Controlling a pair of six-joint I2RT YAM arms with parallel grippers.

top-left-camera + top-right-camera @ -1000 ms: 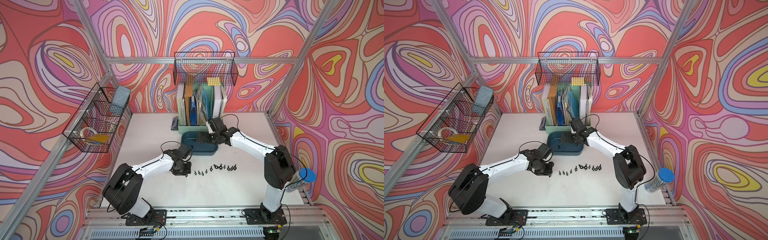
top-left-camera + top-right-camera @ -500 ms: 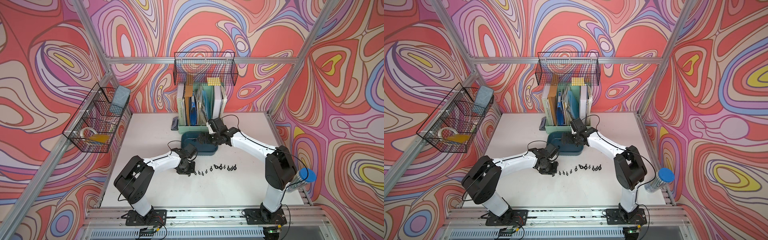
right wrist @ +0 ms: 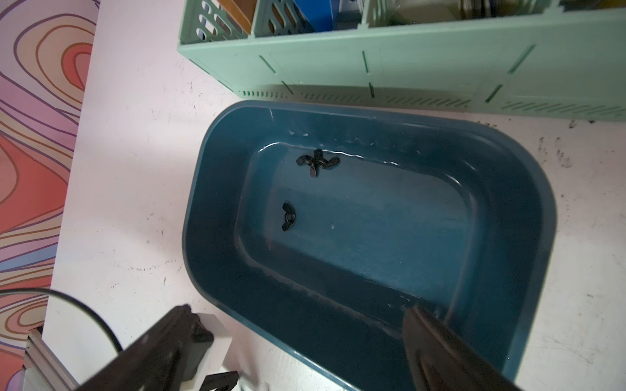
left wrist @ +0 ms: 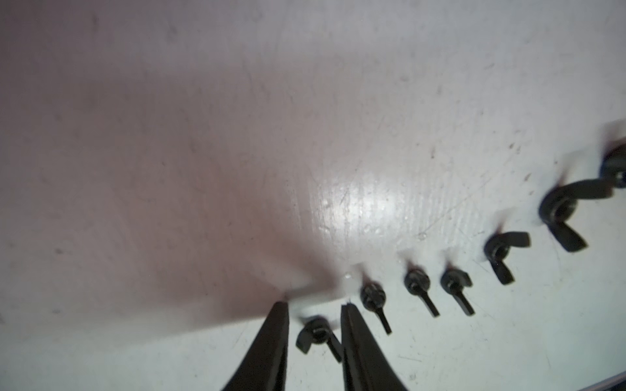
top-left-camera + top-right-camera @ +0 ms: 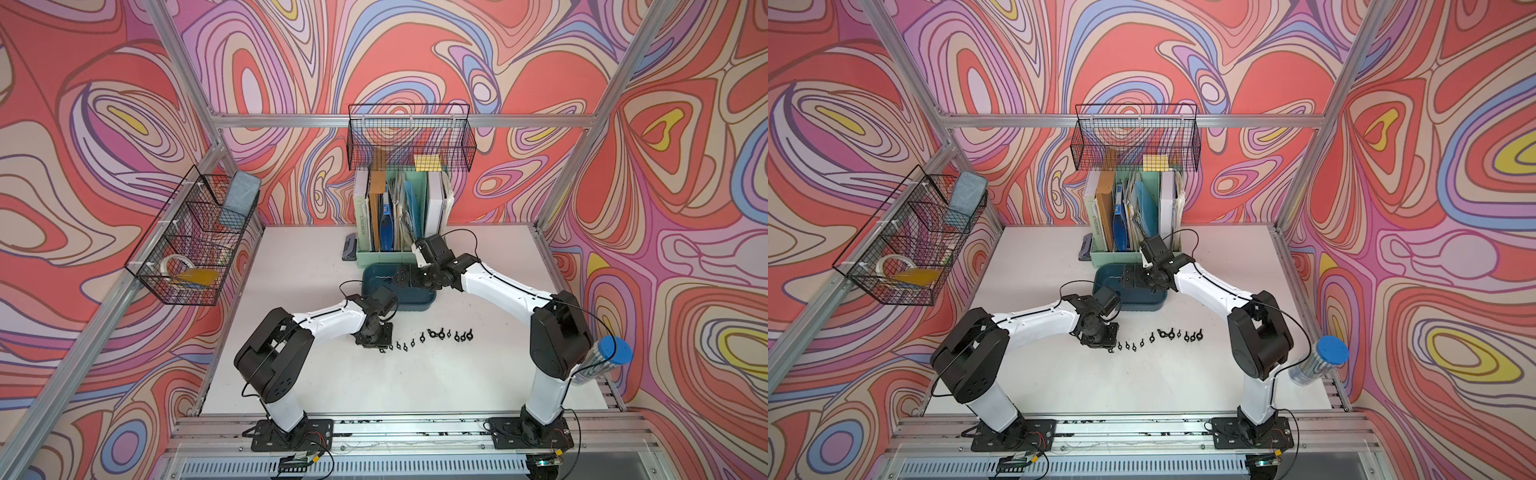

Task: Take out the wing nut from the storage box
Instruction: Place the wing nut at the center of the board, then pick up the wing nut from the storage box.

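Wing nut (image 4: 318,333) lies freed since left gripper (image 4: 314,304) parted.

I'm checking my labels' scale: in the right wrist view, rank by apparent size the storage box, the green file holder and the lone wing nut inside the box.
1. storage box
2. green file holder, cut off by the frame, so its full size is unsure
3. lone wing nut
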